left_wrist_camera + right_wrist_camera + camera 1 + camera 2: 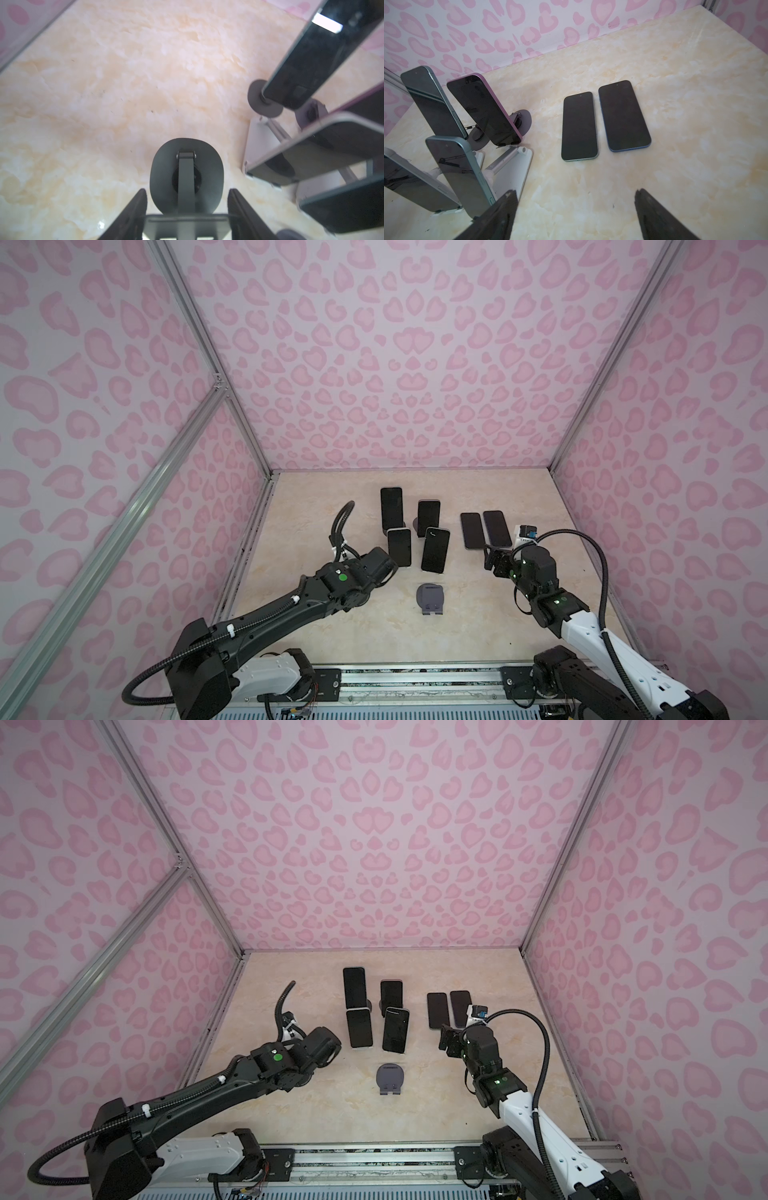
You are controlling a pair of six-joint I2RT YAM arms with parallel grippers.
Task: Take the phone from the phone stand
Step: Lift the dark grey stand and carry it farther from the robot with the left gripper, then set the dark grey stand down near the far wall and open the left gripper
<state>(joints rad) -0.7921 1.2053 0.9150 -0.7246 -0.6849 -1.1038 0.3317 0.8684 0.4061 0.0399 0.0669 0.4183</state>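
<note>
- Four upright phones [399, 549] sit on stands [508, 166] mid-bench [374, 639], two by two.
- Two flat phones [471, 531] lie side by side at their 3 o'clock.
- One bare grey stand [432, 598] is at the upright four's 6 o'clock.
- The left jaws clamp one dark stand's [164, 166] cradle.
- The right jaws are apart, near the flat pair's 6 o'clock.

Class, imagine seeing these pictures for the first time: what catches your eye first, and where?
Pink heart-patterned walls surround everything. Mid-table, four dark phones stand propped up, with two flat phones to their right in both top views. The left claw grips a grey stand.
</note>
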